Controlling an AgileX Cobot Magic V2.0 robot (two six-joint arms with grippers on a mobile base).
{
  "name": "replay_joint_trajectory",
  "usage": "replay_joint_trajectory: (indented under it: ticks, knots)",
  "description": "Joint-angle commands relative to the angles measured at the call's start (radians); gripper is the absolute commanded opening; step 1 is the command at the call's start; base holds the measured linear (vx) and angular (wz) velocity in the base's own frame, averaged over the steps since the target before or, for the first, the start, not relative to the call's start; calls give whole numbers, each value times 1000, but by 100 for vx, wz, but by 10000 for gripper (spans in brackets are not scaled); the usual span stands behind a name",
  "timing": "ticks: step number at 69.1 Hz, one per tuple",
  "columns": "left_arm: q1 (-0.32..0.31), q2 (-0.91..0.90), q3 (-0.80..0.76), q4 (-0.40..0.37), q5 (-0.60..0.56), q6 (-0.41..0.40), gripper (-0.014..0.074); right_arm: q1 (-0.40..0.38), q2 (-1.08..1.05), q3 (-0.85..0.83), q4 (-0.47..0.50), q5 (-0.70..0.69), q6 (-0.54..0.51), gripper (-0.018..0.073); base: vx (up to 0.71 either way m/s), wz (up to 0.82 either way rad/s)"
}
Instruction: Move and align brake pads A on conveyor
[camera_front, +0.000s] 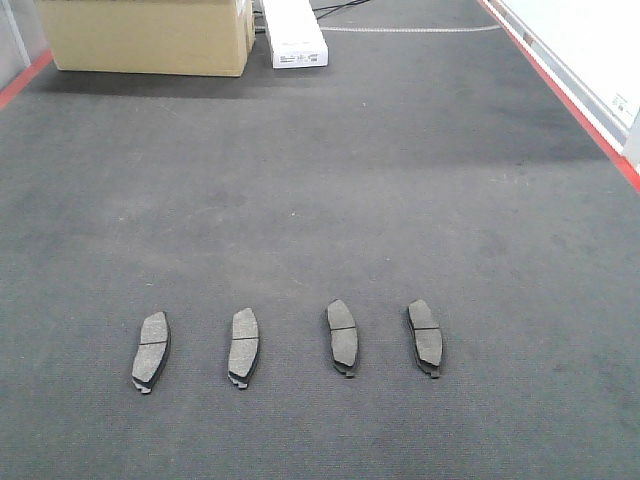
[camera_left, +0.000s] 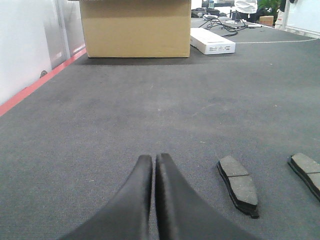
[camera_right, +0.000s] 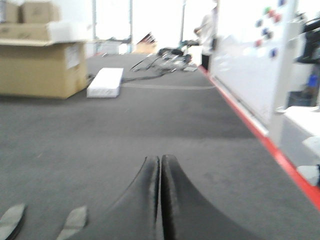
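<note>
Several grey-brown brake pads lie in a row across the dark grey conveyor (camera_front: 330, 180) in the front view: one at the left (camera_front: 151, 351), one beside it (camera_front: 243, 346), another right of centre (camera_front: 342, 336) and the rightmost (camera_front: 426, 336). No gripper shows in that view. In the left wrist view my left gripper (camera_left: 153, 159) is shut with nothing in it, well above the conveyor (camera_left: 150, 105), with two pads (camera_left: 239, 184) (camera_left: 307, 170) to its right. The right wrist view is blurred; my right gripper (camera_right: 160, 159) is shut and empty, with two pads (camera_right: 73, 222) (camera_right: 11, 219) at its lower left.
A cardboard box (camera_front: 150, 35) and a white box (camera_front: 293, 35) stand at the conveyor's far end. Red strips run along the left edge (camera_front: 25, 78) and right edge (camera_front: 570, 100). A white panel (camera_right: 250, 65) lines the right side. Cables (camera_left: 220, 22) lie beyond the boxes.
</note>
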Motion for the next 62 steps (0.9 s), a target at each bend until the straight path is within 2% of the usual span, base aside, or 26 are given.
replay_joint_trajectory:
  ticks: [1,18,62]
  knots:
    - [2,-13,28,-3,-81,-8,-6,-40,-13,-17,9,-41,0,-3,0,0]
    - [2,-12,28,-3,-81,-8,-6,-54,-77,171,12,-155,14,-3,0,0]
    - [2,-12,28,-3,-81,-8,-6,-54,-78,170,12,-149,33,-3,0,0]
